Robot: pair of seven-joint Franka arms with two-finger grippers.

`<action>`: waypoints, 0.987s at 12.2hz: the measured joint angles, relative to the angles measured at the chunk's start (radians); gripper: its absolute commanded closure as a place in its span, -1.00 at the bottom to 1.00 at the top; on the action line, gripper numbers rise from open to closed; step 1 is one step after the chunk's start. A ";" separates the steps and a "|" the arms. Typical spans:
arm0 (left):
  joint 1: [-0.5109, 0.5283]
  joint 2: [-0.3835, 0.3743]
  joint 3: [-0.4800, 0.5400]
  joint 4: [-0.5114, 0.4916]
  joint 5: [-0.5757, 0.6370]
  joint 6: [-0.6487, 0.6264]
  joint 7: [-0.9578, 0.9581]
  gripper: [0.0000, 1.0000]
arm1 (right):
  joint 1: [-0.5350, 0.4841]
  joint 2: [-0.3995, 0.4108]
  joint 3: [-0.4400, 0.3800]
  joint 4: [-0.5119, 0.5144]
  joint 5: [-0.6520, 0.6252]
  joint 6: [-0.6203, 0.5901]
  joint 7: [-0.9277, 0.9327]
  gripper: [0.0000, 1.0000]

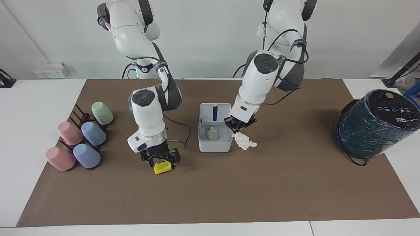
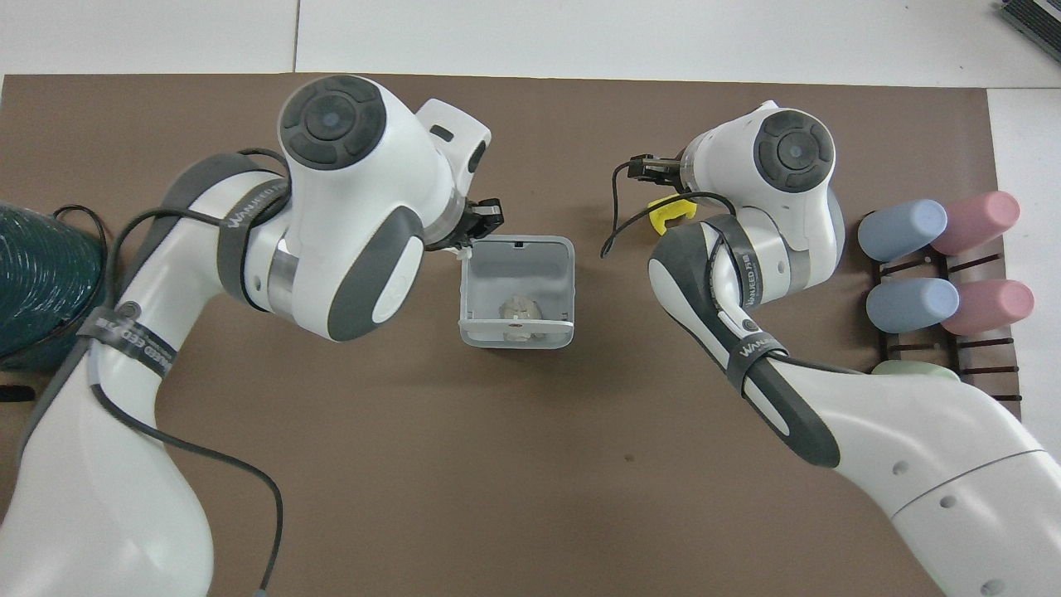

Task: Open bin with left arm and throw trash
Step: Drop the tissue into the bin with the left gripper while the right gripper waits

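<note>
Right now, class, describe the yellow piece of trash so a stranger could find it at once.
Start at the open white bin mid-mat, then look toward the right arm's end, short of the cup rack. There the right gripper hovers above the yellow notched chunk on the mat, the only yellow thing in sight.

Open bin [image 1: 215, 139] holds paper wad [image 1: 212, 133]

- 2 glossy white jointed arms: the left arm [image 1: 262, 75] and the right arm [image 1: 147, 105].
- Dark grey round caps on the joints, grey padded bands at the elbows.
- Black straps with white lettering.
- Thin black cables along each arm.
- Black gripper [image 1: 240, 125] on the left; the right gripper [image 1: 160, 158] has a small blue light above it.
</note>
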 measured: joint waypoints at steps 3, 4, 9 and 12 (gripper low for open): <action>-0.076 -0.001 -0.001 -0.001 -0.022 0.029 -0.059 1.00 | -0.008 0.012 0.000 -0.016 -0.001 -0.001 0.000 -1.00; -0.095 -0.004 -0.001 -0.009 -0.024 0.028 -0.066 1.00 | -0.008 0.014 0.000 -0.034 -0.001 0.000 0.000 -1.00; -0.121 -0.042 0.003 -0.090 -0.047 0.028 -0.069 -1.00 | -0.017 0.018 0.002 -0.076 -0.001 0.054 0.001 1.00; -0.099 -0.047 0.020 -0.043 -0.051 -0.024 -0.070 -1.00 | -0.011 0.012 0.004 -0.075 -0.001 0.023 0.009 1.00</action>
